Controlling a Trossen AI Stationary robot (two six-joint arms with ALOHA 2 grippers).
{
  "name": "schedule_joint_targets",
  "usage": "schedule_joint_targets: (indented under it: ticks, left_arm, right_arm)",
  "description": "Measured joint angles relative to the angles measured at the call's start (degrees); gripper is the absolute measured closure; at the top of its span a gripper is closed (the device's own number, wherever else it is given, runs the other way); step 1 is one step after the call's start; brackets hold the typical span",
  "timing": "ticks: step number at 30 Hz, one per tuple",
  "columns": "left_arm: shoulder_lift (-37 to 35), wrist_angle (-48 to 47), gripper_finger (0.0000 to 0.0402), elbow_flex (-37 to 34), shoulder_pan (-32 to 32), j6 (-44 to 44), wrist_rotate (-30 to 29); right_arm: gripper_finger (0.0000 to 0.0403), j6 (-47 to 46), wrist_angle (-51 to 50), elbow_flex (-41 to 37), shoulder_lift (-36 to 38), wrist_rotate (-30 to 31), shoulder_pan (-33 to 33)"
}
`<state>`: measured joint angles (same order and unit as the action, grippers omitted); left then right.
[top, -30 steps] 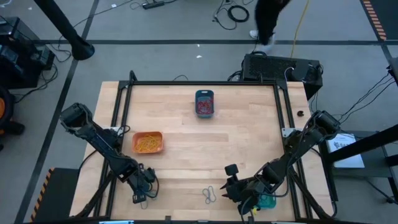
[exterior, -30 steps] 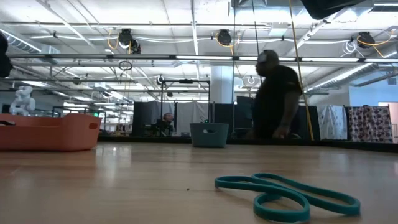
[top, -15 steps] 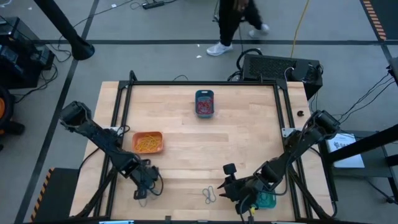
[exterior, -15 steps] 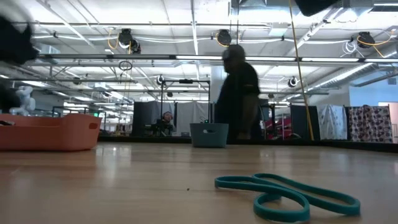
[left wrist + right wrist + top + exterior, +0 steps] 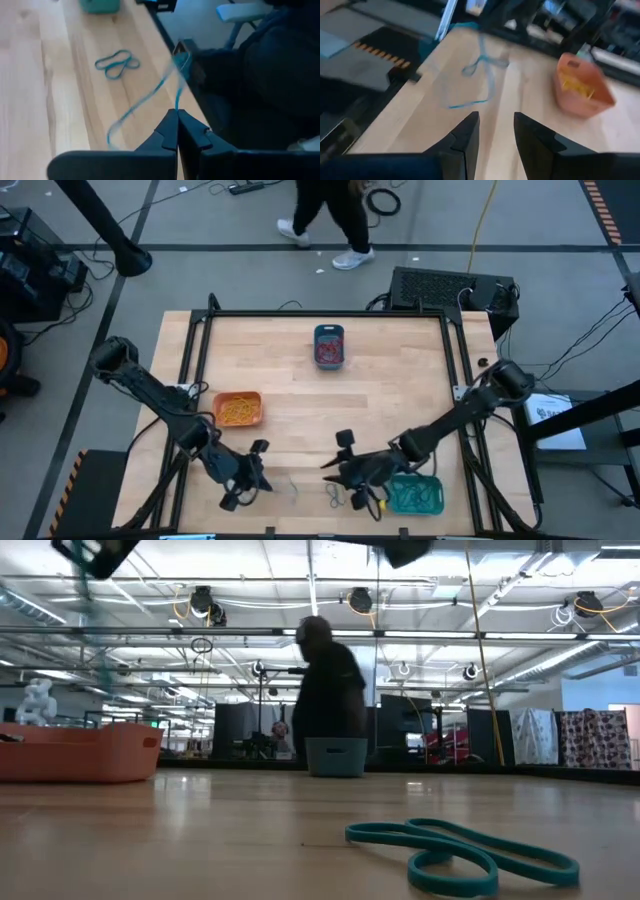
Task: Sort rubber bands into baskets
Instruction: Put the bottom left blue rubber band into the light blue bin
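Your left gripper (image 5: 176,114) is pinching a teal rubber band (image 5: 145,97) with its fingers closed, near the table's (image 5: 400,395) front edge. Your right gripper (image 5: 495,125) is hovering with fingers apart and empty over the teal bands (image 5: 337,495) lying just beside the turquoise basket (image 5: 415,496).

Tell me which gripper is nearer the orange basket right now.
Left. The left gripper sits just past the orange basket toward the table's near edge, shut on a thin teal rubber band. The right gripper is farther off, near the middle of that near edge.
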<state>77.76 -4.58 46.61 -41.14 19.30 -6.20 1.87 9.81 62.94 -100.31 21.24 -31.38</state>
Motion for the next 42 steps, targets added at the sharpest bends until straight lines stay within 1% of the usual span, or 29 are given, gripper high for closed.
schedule_joint_targets:
  ticks: [4, 7, 9, 13, 21, 38, 42]
  left_arm:
    - [0.0, 1.9, 0.04, 0.0, 0.8, -2.1, -0.1]
    - [0.0, 2.1, 0.0401, 0.0, 1.8, -2.2, -1.8]
    - [0.0, 2.8, 0.0401, 0.0, 2.4, -2.0, -3.8]
    - [0.0, 2.6, 0.0401, 0.0, 3.9, -1.8, -5.7]
    - [0.0, 2.6, 0.0401, 0.0, 6.1, -1.8, -7.7]
    - [0.0, 2.6, 0.0401, 0.0, 7.7, -1.7, -8.1]
    - [0.0, 2.6, 0.0401, 0.0, 7.8, -1.7, -10.0]
  right_arm:
    - [0.0287, 4.9, 9.3, 0.0, -2.4, -0.2, 2.1]
    - [0.0287, 6.4, 17.3, 0.0, -4.7, -0.6, 3.4]
    - [0.0287, 5.7, 21.3, 0.0, -6.3, -0.9, 4.1]
    - [0.0287, 1.2, 26.6, 0.0, -9.0, -4.7, 5.3]
    - [0.0287, -2.0, 35.0, 0.0, -13.2, -4.9, 6.6]
    - [0.0287, -7.2, 35.0, 0.0, -13.2, -4.9, 7.9]
    - [0.0287, -7.5, 34.9, 0.0, -13.2, -4.9, 8.1]
